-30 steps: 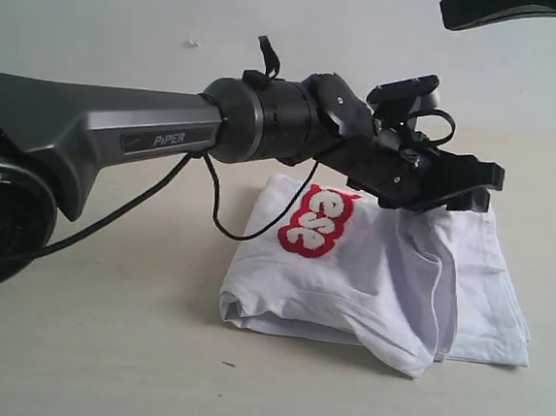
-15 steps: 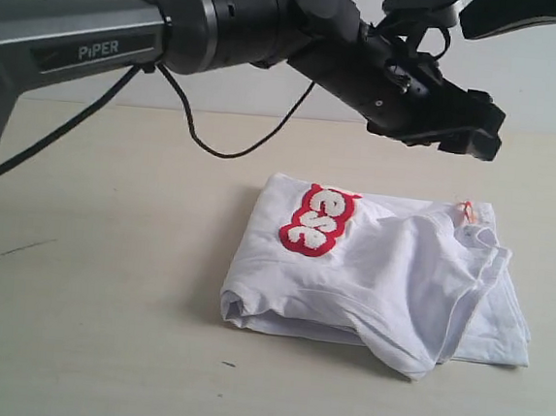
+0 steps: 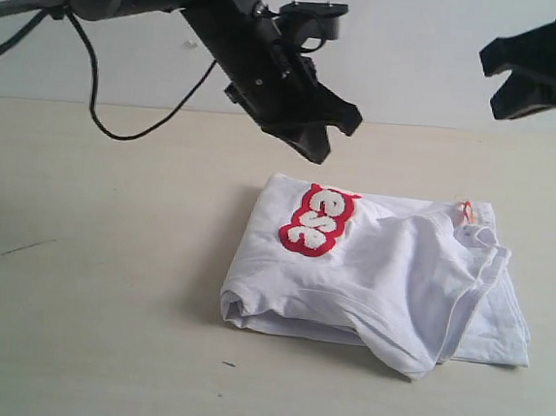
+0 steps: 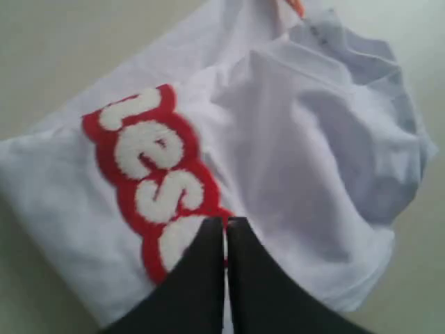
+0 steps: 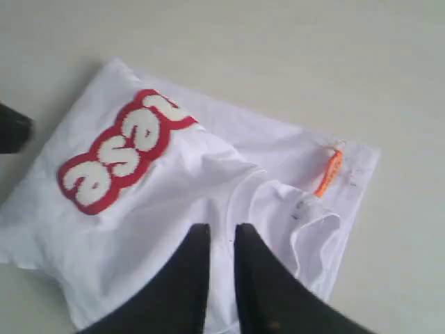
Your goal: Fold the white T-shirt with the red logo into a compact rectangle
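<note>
White T-shirt (image 3: 379,275) lies 5 o'clock from left gripper (image 3: 318,139), the nearer one: pinched closed, empty. Right gripper (image 5: 217,233) barely ajar, empty.

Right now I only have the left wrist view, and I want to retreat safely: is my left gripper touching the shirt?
Observer: No; the exterior view shows the left gripper hanging in the air, apart from the shirt.
Operator: And the right gripper?
Observer: Raised high on the right side, holding nothing, off the shirt too.
Operator: What's orange at my frame's edge?
Observer: The neck tag, lying exposed on top near the shirt's corner.
</note>
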